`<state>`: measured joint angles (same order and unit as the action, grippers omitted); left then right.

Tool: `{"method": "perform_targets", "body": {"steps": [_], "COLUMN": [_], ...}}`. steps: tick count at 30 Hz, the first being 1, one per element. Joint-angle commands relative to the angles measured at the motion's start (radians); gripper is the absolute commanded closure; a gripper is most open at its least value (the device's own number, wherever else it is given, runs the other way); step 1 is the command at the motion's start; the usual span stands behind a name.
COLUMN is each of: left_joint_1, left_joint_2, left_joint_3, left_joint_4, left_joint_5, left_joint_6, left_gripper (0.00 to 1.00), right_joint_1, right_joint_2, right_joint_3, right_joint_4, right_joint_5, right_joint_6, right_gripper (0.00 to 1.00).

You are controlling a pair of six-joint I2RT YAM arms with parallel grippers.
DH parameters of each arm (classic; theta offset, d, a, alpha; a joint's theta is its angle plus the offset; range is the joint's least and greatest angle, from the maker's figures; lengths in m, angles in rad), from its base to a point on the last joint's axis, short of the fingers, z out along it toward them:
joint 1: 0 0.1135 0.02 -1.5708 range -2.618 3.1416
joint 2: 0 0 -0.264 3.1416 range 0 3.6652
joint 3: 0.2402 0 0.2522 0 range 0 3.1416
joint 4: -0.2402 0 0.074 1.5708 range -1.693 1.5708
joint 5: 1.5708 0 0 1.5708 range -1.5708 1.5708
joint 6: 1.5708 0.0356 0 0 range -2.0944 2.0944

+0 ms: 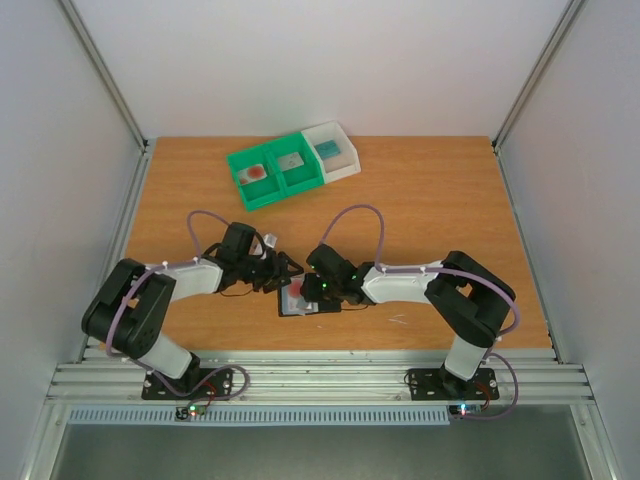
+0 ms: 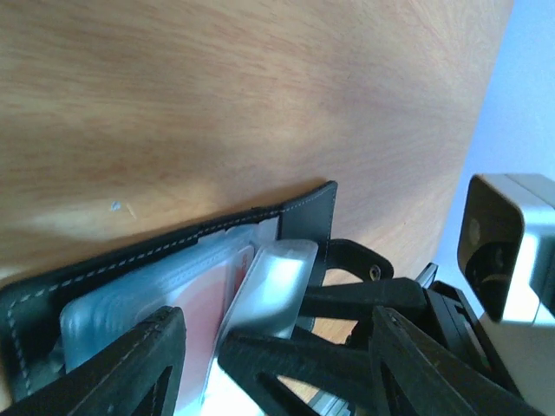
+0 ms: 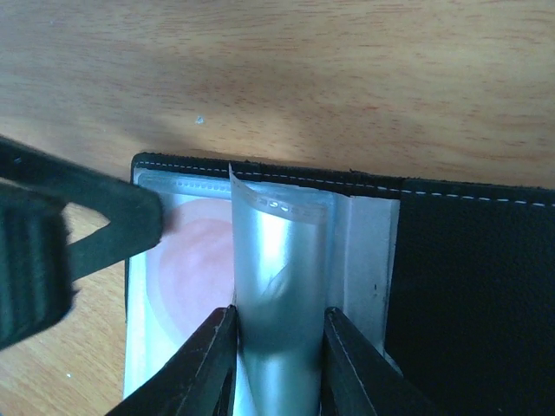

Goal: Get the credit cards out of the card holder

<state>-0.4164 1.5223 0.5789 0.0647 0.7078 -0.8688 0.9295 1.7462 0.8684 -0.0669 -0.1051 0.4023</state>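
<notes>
The card holder [image 1: 298,301] lies open on the table between both grippers, black edged [image 2: 173,245] [image 3: 473,260]. A pale card with a red blotch [image 3: 195,269] sits in its left pocket and also shows in the left wrist view [image 2: 195,312]. My right gripper [image 1: 318,291] [image 3: 279,364] is part open around a clear pocket sleeve [image 3: 277,260] of the holder, which bows up between its fingers. My left gripper [image 1: 283,270] [image 2: 277,368] is open, and its fingers straddle the holder's left half and the right gripper's fingertips. One left finger [image 3: 95,225] rests at the holder's left edge.
A green bin [image 1: 243,184] and a white bin [image 1: 350,162] stand at the back of the table. The green bin holds a card with a red blotch [image 1: 256,172] and a grey card [image 1: 290,160]. The white bin holds a teal item [image 1: 328,148].
</notes>
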Motion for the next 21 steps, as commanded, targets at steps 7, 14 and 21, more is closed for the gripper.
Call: {"method": "perform_targets", "body": {"steps": [7, 14, 21], "left_joint_1": [-0.007, -0.024, -0.051], "left_joint_2": [0.073, 0.081, 0.078], "left_joint_3": [0.037, 0.007, -0.006], "left_joint_4": [0.131, 0.179, 0.266], "left_joint_5": [0.038, 0.072, 0.106], "left_joint_6": [-0.044, -0.093, -0.177], "left_gripper": [0.41, 0.40, 0.40], "right_joint_1": [-0.002, -0.002, -0.001], "right_joint_2": [0.031, -0.018, -0.101], "right_joint_3": [-0.046, -0.092, -0.127], "right_joint_4": [0.132, 0.182, 0.141], "right_joint_5": [-0.054, -0.026, 0.002], "right_joint_6": [0.006, -0.002, -0.009], "right_gripper": [0.70, 0.57, 0.43]}}
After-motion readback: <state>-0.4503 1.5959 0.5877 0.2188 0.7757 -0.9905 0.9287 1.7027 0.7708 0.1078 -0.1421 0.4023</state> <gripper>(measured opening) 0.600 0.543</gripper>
